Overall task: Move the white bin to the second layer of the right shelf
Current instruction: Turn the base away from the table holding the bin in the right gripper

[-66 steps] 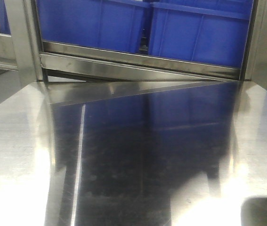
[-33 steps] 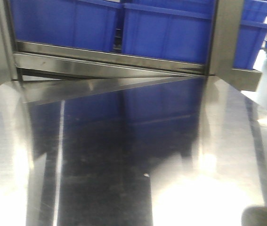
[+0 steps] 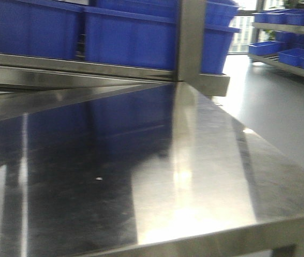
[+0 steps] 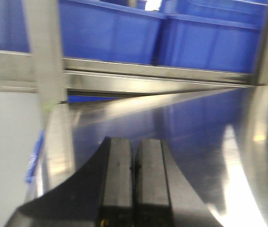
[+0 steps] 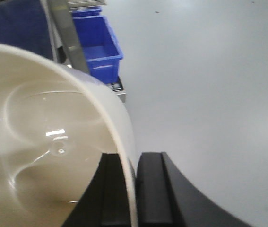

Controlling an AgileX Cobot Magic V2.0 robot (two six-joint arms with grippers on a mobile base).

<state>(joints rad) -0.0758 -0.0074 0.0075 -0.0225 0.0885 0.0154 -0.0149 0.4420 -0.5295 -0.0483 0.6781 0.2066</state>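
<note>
The table (image 3: 205, 176) ends in a bare right edge, with open grey floor (image 3: 280, 107) beyond it. Behind the table, blue crates (image 3: 130, 37) and a steel post (image 3: 190, 40) wall off the far side. The left gripper (image 4: 134, 151) hovers low over the table, jaws pressed together and empty. Off the table, above the floor, the right gripper (image 5: 136, 163) pinches the rim of the bin (image 5: 39, 132), one finger inside and one outside.
</note>
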